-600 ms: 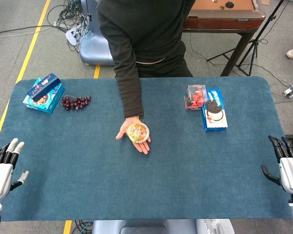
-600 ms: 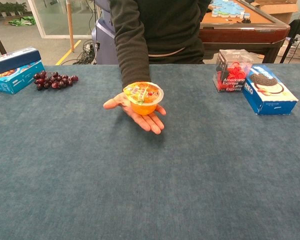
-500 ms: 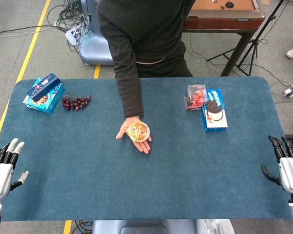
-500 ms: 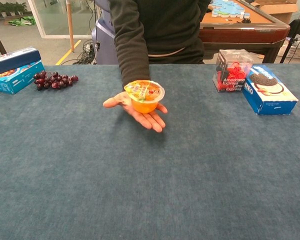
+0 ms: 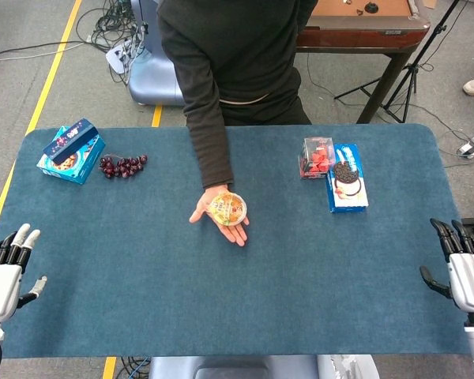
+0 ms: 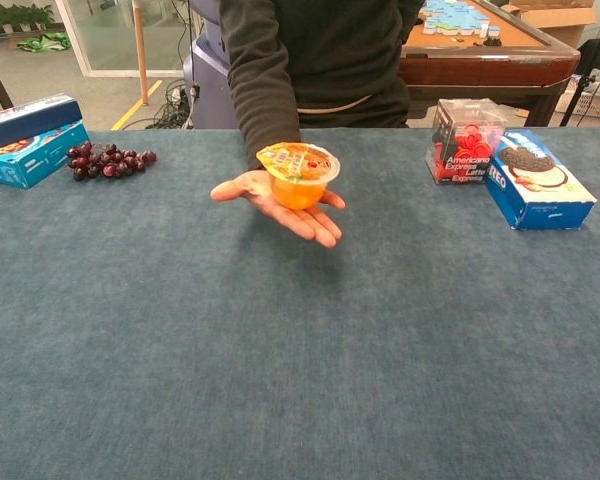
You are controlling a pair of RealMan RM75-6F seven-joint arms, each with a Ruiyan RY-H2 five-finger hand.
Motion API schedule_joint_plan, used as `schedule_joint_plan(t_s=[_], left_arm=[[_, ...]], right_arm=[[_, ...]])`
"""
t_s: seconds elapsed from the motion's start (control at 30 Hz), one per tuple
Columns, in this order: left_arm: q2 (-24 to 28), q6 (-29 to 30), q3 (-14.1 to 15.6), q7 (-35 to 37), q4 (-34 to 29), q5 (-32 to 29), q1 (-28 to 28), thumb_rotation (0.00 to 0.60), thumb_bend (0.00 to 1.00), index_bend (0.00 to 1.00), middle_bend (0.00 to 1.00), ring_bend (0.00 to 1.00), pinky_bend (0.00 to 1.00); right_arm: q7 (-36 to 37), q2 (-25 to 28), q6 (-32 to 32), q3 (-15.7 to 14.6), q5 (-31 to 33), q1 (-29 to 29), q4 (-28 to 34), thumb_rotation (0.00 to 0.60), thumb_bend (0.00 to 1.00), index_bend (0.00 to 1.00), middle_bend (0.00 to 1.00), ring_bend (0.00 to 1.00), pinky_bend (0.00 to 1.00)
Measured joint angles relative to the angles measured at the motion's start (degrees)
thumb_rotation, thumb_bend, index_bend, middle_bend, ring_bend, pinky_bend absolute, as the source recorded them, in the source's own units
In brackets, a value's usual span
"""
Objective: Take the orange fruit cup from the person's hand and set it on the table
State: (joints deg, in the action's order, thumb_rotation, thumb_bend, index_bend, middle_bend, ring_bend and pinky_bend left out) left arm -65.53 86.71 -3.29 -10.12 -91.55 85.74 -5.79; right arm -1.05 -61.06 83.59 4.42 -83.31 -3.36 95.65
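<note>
The orange fruit cup (image 5: 227, 208) (image 6: 300, 175) has a printed foil lid and rests on the person's open palm (image 5: 221, 223) (image 6: 285, 208), held a little above the middle of the blue table. My left hand (image 5: 6, 267) sits at the table's near left edge, fingers apart and empty. At the near right edge my right hand (image 5: 461, 268) is likewise open and holds nothing. Both hands are far from the cup. Neither hand shows in the chest view.
A blue snack box (image 5: 71, 149) (image 6: 25, 138) and a bunch of dark grapes (image 5: 122, 165) (image 6: 107, 160) lie at the back left. At the back right stand a clear box with red contents (image 5: 317, 156) (image 6: 465, 140) and an Oreo box (image 5: 347, 178) (image 6: 537, 179).
The person's palm has risen and shifted slightly to the right with the cup on it. My right hand edged a little; my left hand stayed still.
</note>
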Motion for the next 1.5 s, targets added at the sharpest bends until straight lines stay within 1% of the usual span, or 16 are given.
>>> schedule_joint_plan(t_s=[0.17,0.4,0.53,0.7,0.8,1.0,1.1,1.23,1.33,1.5], left_arm=[[0.11,0.14,0.00,0.13,-0.06,-0.08,0.13,0.600,0.30,0.00,0.00,0.03,0.10],[0.13,0.33,0.05,0.21,-0.11,0.11,0.21,0.600,0.30,0.00,0.00,0.03,0.10],[0.16,0.45,0.11,0.18,-0.19,0.26,0.27,0.600,0.30,0.00,0.00,0.03,0.10],[0.26,0.87,0.19,0.13,-0.30,0.31,0.58,0.600,0.30,0.00,0.00,0.03,0.10],[0.24,1.05,0.30,0.09,-0.21,0.27,0.81,0.600,0.30,0.00,0.00,0.03,0.10],[0.25,1.28,0.34,0.30,0.08,-0.09,1.20,0.600,0.30,0.00,0.00,0.03,0.10],[0.32,1.24,0.38,0.44,0.21,-0.46,1.43,0.600,0.30,0.00,0.00,0.03,0.10],[0.41,1.47,0.41,0.48,0.14,-0.41,1.62,0.600,0.30,0.00,0.00,0.03,0.10],[0.47,1.58,0.38,0.43,0.03,-0.34,1.68,0.600,0.30,0.00,0.00,0.03,0.10],[0.60,1.81,0.35,0.43,0.00,-0.26,1.83,0.600,0.30,0.00,0.00,0.03,0.10]], right_arm=[[-0.98,0.38,-1.47,0.13,-1.77,-1.83,0.91,0.600,0.29,0.00,0.12,0.00,0.13],[-2.40,1.10,-5.32,1.19,-4.32,-6.37,3.59,0.600,0.29,0.00,0.12,0.00,0.13],[-3.51,1.21,-9.32,2.36,-4.75,-10.04,5.47,0.600,0.28,0.00,0.12,0.00,0.13],[-5.33,0.69,-16.24,4.27,-4.10,-16.03,7.76,0.600,0.28,0.00,0.12,0.00,0.13],[-6.28,-0.56,-20.59,5.61,-2.73,-19.95,8.22,0.600,0.28,0.00,0.12,0.00,0.13],[-8.57,-5.48,-28.62,8.62,2.98,-28.10,7.44,0.600,0.27,0.00,0.12,0.00,0.13],[-10.24,-8.35,-31.90,9.85,6.16,-31.87,6.23,0.600,0.24,0.00,0.12,0.00,0.13],[-11.78,-11.82,-35.95,11.34,10.52,-36.71,3.79,0.600,0.16,0.00,0.11,0.00,0.13],[-12.50,-14.65,-38.09,12.26,13.26,-40.04,1.30,0.600,0.13,0.00,0.10,0.00,0.13],[-13.64,-19.11,-40.73,13.08,16.25,-44.91,-3.29,0.600,0.11,0.00,0.10,0.00,0.13]])
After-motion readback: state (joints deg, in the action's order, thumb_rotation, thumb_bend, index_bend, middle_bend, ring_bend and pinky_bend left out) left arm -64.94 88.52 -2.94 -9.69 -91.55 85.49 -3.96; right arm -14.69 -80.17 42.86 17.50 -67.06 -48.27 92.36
